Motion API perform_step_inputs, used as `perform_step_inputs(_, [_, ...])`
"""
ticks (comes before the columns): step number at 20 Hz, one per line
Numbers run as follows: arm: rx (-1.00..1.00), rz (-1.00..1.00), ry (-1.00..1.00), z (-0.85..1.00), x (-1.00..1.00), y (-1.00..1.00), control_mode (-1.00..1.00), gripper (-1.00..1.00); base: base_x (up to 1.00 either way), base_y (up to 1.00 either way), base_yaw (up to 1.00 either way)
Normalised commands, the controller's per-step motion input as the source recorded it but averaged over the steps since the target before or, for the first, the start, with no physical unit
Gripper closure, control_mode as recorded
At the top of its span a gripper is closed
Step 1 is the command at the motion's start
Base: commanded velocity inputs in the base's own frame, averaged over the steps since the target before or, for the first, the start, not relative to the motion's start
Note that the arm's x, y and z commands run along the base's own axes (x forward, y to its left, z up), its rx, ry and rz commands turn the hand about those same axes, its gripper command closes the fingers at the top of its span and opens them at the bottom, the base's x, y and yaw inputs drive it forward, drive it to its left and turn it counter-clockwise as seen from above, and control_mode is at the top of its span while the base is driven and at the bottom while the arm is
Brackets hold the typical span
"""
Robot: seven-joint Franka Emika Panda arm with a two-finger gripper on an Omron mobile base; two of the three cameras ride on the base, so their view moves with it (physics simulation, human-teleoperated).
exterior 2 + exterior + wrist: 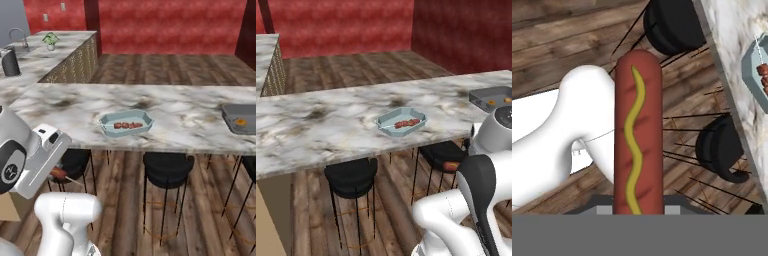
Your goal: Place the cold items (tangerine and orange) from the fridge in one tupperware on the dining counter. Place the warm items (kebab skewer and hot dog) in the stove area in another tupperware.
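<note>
The hot dog (637, 132) with its mustard line stands clamped in the closed gripper (638, 207), held low in front of the marble counter (316, 130), above the wood floor and black stools (719, 147). On the counter, a light blue tub (126, 123) holds the kebab skewer (127, 125); a grey tub (240, 119) sits further right.

A robot arm (456, 215) with smooth, glossy white casings, rounded like thick tubes. A broad black band (478, 190) curves over one joint in the left base view. Above it sits a light grey, domed joint housing topped by a dark circular cap (504, 116) with small pale markings. In the right base view, a boxy white link (42, 155) carries a dark round disc (11, 170) bearing a faint white emblem.
</note>
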Motion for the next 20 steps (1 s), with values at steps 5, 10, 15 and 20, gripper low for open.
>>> perform_step_inputs(5, [0.00,0.00,0.00,0.00,0.00,0.00,1.00,1.00,0.41,-0.10,0.01])
perform_step_inputs(10, [0.00,0.00,0.00,0.00,0.00,0.00,1.00,1.00,0.52,-0.04,0.01])
perform_step_inputs(15, [0.00,0.00,0.00,0.00,0.00,0.00,1.00,1.00,0.50,-0.66,0.07])
perform_step_inputs(20, [0.00,0.00,0.00,0.00,0.00,0.00,1.00,1.00,0.47,-0.64,0.06])
